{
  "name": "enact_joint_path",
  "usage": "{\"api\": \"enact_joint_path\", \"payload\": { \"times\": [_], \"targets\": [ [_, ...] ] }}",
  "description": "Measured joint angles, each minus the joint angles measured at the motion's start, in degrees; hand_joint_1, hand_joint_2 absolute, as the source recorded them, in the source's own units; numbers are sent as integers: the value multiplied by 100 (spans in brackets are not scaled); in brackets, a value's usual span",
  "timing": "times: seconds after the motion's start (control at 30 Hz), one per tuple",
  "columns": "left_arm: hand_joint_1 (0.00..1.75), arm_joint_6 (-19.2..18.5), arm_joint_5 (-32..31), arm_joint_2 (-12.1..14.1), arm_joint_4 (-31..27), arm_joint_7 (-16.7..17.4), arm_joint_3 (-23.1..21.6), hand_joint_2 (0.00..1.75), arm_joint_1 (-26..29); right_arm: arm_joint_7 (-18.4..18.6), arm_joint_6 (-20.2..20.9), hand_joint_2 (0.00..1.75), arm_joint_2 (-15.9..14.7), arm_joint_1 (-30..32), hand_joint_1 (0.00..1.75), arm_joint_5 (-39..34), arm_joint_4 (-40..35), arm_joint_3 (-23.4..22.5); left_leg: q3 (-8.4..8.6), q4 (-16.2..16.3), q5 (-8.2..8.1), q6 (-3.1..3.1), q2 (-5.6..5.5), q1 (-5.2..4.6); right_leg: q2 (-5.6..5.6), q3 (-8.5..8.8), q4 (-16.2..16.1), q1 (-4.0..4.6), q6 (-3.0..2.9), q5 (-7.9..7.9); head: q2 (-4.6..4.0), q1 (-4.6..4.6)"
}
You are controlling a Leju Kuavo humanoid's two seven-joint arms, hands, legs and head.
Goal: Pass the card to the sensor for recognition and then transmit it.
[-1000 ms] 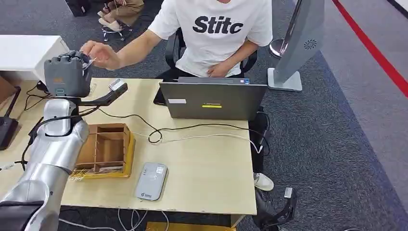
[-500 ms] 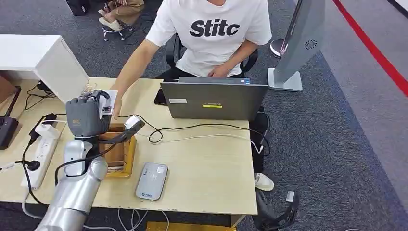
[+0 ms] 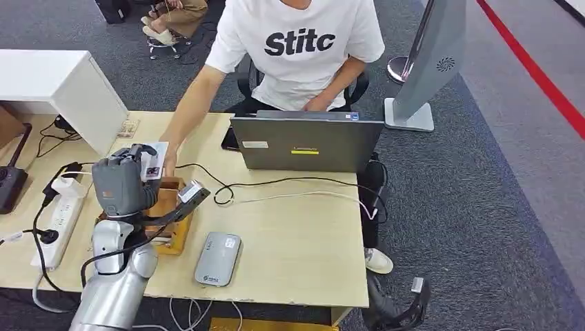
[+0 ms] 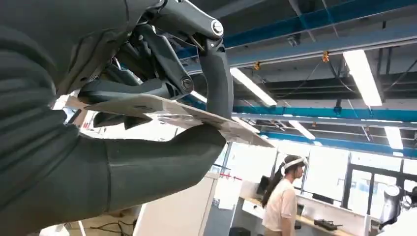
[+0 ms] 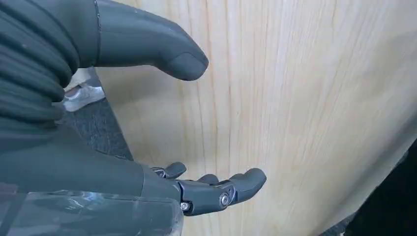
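Card (image 3: 153, 161) is pinched in the left hand's (image 3: 124, 181) fingers (image 4: 216, 73), with the grey sensor (image 3: 217, 258) lower down on the worktop (image 3: 296, 241), nearest that hand.

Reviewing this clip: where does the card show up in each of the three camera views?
Head view: the card stands at the top of the raised left hand, above the wooden box, beside the person's hand.
Left wrist view: the card lies pinched between thumb and fingers, against the ceiling.
Right wrist view: not in it.
Shared landmark: the left hand.
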Motion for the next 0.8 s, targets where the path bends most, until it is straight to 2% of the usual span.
{"api": "enact_joint_path", "payload": {
  "times": [0.17, 0.33, 0.57, 0.8],
  "targets": [
    [175, -13, 181, -177, -350, -164, -166, 175, 649, -136, 160, 175, 0, 86, 0, -171, -33, -31, -4, 0, -6, 2, -1, -2, 0, -2, -4, -1, 4, -3, 0, 0],
    [175, -52, -16, -321, -428, -131, -492, 175, 1165, -288, 236, 175, 0, 144, 0, -317, -87, -118, -7, 0, -7, 3, 0, -1, -1, -5, -7, -1, 4, -3, 0, -2],
    [175, -280, -116, -468, -328, 61, -669, 175, 1425, -382, 603, 175, 0, 175, 0, -754, -129, -335, -5, 0, -5, 3, -1, 0, -2, -4, -5, 0, 3, -2, 0, -2],
    [175, -452, -99, -583, 151, 64, -713, 175, 1474, -256, 671, 175, 13, 202, 0, -1040, -140, -619, -6, 0, -5, 3, -1, 0, -2, -5, -4, 0, 3, -2, 0, -2]
  ]
}}
